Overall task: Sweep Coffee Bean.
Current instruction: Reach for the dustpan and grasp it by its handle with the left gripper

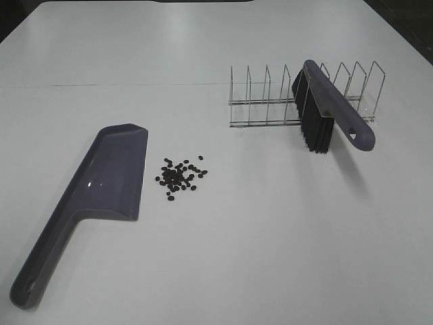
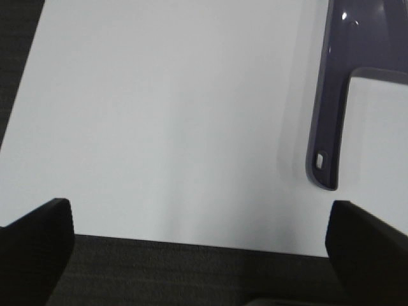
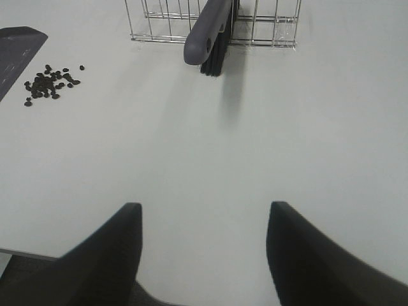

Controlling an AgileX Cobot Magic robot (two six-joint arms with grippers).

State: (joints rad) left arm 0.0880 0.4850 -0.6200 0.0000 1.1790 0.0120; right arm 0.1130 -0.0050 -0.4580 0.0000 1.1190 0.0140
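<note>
— While the right arm waits at the near edge, the tiny dark brown coffee beans [image 1: 179, 176] sit in a loose heap on the white table [image 1: 270, 244], just beside the purple-grey plastic dustpan [image 1: 115, 172].
— Light, hard, quick to roll, I'd say; no pinching those. Take the purple-handled, black-bristled brush [image 1: 331, 101] by its handle, up in the wire rack [image 1: 260, 124].
— Agreed. Look, the left gripper [image 2: 199, 217] gapes wide and empty near the dustpan's handle; the right gripper [image 3: 203, 217] is spread too, facing the brush.
</note>
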